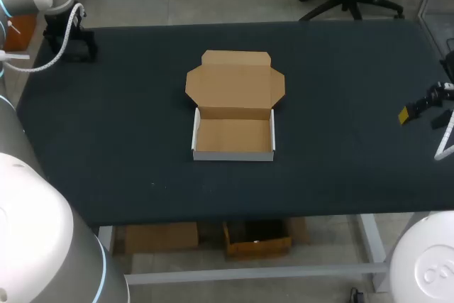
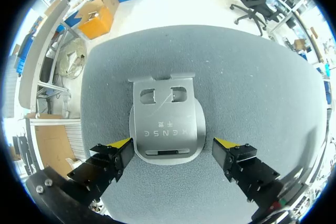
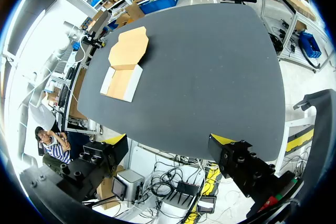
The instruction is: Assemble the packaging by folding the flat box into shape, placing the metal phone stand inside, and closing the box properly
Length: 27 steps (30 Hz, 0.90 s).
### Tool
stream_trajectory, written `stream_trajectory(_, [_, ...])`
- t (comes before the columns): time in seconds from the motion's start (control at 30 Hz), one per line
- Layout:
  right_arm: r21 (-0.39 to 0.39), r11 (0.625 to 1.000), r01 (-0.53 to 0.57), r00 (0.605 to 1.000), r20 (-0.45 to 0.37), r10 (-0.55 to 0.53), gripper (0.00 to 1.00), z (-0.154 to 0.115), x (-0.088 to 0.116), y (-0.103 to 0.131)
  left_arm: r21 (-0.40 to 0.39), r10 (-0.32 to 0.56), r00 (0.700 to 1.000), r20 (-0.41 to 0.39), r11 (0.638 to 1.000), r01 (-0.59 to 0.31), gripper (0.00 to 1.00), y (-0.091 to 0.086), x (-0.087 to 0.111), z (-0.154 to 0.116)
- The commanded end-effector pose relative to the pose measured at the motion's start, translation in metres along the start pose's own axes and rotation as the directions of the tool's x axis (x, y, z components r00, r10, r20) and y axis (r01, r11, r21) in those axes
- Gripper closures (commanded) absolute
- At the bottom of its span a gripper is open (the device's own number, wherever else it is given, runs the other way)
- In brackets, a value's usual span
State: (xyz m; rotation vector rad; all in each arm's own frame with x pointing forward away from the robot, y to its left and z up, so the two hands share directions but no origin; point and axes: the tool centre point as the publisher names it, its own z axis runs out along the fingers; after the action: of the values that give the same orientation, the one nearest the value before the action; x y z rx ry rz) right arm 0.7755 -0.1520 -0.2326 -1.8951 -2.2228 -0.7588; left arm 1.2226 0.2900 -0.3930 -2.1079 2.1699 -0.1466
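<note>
You'll find the grey metal stand (image 2: 167, 124) lying between the left claw's (image 2: 173, 145) spread fingers. The brown box (image 1: 233, 133), folded up with its lid laid back, sits well ahead of the right claw (image 3: 169, 139).

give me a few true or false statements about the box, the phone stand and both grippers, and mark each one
1. The box is folded into a tray and its lid lies open behind it. True.
2. The phone stand is already inside the box. False: the box is empty, and the stand lies on the table between the left gripper's fingers.
3. The right gripper is shut on the box. False: its fingers are open and hold nothing, and it sits at the table's right edge, far from the box.
4. The left gripper is open. True: its fingers stand on either side of the stand without clamping it.
</note>
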Motion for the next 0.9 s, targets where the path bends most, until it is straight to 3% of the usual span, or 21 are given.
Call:
stream_trajectory(0.03, [0.003, 1.0, 0.0, 1.0, -0.002, 0.0, 0.0, -0.002, 0.0004, -0.0002, -0.124, -0.001, 1.0, -0.002, 0.992, 0.0, 0.0, -0.0112, -0.0022, 0.0053])
stream_trajectory(0.9, [0.003, 1.0, 0.0, 1.0, -0.002, 0.0, 0.0, -0.002, 0.0004, -0.0002, -0.131, -0.006, 1.0, 0.005, 0.991, 0.007, 0.0, -0.0201, -0.0013, 0.0067])
